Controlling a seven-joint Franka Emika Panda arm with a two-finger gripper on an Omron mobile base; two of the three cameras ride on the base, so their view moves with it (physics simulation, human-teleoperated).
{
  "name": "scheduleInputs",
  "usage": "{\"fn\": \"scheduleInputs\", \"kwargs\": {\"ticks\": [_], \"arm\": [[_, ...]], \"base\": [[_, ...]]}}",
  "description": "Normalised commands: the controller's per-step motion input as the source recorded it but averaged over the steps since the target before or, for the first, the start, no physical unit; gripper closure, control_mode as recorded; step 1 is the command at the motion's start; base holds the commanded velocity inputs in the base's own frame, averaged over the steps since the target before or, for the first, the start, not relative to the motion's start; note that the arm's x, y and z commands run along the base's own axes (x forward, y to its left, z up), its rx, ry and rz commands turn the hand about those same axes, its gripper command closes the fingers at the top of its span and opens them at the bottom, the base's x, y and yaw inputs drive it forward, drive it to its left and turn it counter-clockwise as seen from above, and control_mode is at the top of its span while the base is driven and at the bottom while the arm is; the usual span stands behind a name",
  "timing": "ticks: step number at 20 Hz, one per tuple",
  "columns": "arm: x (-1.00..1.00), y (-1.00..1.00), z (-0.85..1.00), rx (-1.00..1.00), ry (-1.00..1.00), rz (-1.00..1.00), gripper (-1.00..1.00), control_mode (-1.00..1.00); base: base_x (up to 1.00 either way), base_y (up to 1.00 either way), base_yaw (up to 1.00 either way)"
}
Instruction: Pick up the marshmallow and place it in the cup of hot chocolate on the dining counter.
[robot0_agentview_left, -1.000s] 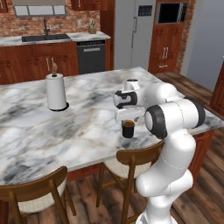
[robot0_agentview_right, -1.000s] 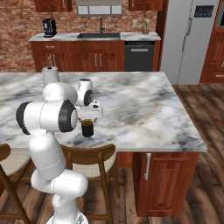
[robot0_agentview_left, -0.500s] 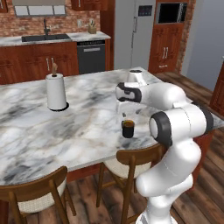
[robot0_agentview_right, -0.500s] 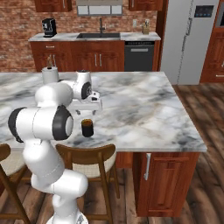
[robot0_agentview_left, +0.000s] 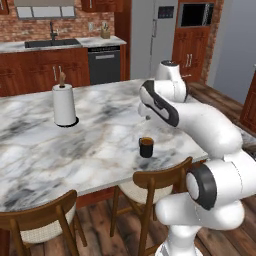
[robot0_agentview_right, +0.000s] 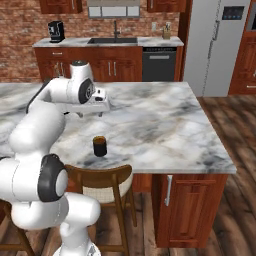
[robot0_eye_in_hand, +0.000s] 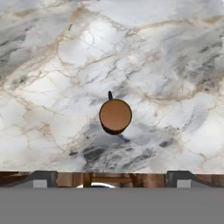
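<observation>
Regarding the gripper (robot0_agentview_right: 102, 112): stands with jaws spread wide, fingertips (robot0_eye_in_hand: 43, 178) at opposite ends of the hand view's lower edge, and pinches nothing. Hangs clear above the dining counter (robot0_agentview_right: 160, 125), touching no surface. Points straight down at the marble.

Directly below, near the middle of the hand view: shows the cup of hot chocolate (robot0_eye_in_hand: 115, 116), seen from above as a round brown disc with a dark wall and a short dark handle. Stands upright on the dining counter, close to the near edge. Sits lower than the fingers and well apart from them in the right base view (robot0_agentview_right: 100, 146).

As to the marshmallow: cannot be placed from these views. Shows an even brown surface inside the cup and no more detail than that.

Further out: places a paper towel roll (robot0_agentview_left: 64, 104) upright on a dark base, well apart from the cup, toward the counter's far left. Puts two wooden chairs (robot0_agentview_left: 155, 185) at the near edge, one just beside the cup's position.
</observation>
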Motion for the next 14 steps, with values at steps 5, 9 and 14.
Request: {"fn": "scheduleInputs", "kwargs": {"ticks": [5, 9, 14], "arm": [[-1.00, -0.14, 0.95, 0.04, -0.25, 0.00, -1.00, -1.00], [-1.00, -0.06, 0.93, 0.04, -0.26, 0.00, -1.00, -1.00], [-1.00, -0.01, 0.87, 0.04, -0.20, 0.00, -1.00, -1.00]], "base": [[0.00, 0.00, 0.00], [0.00, 0.00, 0.00], [0.00, 0.00, 0.00]]}}
